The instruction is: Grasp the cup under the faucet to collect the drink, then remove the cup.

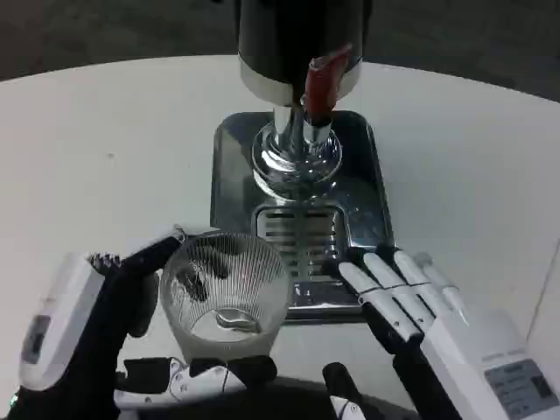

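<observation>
Fingers [149, 258] of our left hand [96, 332] wrap around a clear ribbed cup [226, 293], grasping it from the left and from below. We see the cup upright at the near left corner of the dispenser's metal base [229, 166], just in front of the slotted drip grate [302, 236] and to its left. It sits nearer to us than the faucet [297, 144], not beneath it. A red tap handle [322, 83] juts from the dark dispenser body [297, 39] above the chrome spout. Our right hand [429, 311] is at the near right corner of the base, released, with its fingers [385, 284] straight, laid side by side and pointing toward the grate; they hold nothing. Whether they touch the base we cannot tell. The dispenser stands on the white tabletop [105, 140].
</observation>
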Action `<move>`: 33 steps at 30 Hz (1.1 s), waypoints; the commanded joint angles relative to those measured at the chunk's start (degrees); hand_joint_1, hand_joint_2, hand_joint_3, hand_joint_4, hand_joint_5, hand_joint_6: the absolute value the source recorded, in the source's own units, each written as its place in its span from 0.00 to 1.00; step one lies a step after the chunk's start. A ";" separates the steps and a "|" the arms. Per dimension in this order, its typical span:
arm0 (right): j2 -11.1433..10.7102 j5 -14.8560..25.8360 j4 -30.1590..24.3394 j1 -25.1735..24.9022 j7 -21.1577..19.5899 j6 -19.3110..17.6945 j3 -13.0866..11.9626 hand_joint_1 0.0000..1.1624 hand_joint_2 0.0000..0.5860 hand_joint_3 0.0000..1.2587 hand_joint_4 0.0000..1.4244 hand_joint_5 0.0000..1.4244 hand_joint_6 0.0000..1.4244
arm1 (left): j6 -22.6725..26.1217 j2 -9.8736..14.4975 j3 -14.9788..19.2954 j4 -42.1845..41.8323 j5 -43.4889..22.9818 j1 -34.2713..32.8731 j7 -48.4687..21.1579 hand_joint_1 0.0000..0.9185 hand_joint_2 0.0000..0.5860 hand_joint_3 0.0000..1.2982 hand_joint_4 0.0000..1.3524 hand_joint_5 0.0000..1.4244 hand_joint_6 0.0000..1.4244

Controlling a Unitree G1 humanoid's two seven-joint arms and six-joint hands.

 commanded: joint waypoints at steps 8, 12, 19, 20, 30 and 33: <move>0.43 0.24 -0.06 1.07 0.35 -0.04 -0.38 0.39 0.86 0.12 0.05 0.03 0.04 | 0.27 -0.42 -0.73 -0.32 -0.26 -0.34 1.54 0.64 0.06 0.73 0.80 0.85 0.96; 0.65 0.21 0.05 0.97 0.25 -0.04 -0.43 0.40 0.86 0.12 0.06 0.03 0.04 | 0.45 -0.38 -0.98 -0.30 -0.27 -0.29 1.61 0.64 0.06 0.73 0.80 0.85 0.96; 0.95 -0.19 -0.17 1.04 0.39 0.18 -0.47 0.40 0.86 0.12 0.06 0.04 0.04 | 0.77 0.11 -0.58 1.97 1.15 -2.39 3.32 0.64 0.06 0.73 0.80 0.85 0.96; 1.08 -0.31 -0.30 1.10 0.37 0.26 -0.47 0.40 0.86 0.12 0.06 0.04 0.04 | 0.75 0.37 -0.48 2.63 1.39 -3.03 3.60 0.64 0.06 0.73 0.80 0.85 0.96; 2.34 -0.83 -1.06 3.08 -0.55 0.27 -0.26 0.40 0.86 0.12 0.06 0.04 0.05 | 0.44 4.47 -0.88 13.71 5.10 -13.28 8.82 0.64 0.05 0.73 0.79 0.85 0.96; 2.81 -0.97 -1.40 3.34 -0.33 0.32 -0.24 0.40 0.86 0.12 0.06 0.04 0.05 | 0.53 4.78 -2.36 18.08 7.49 -16.76 11.66 0.64 0.05 0.73 0.79 0.85 0.96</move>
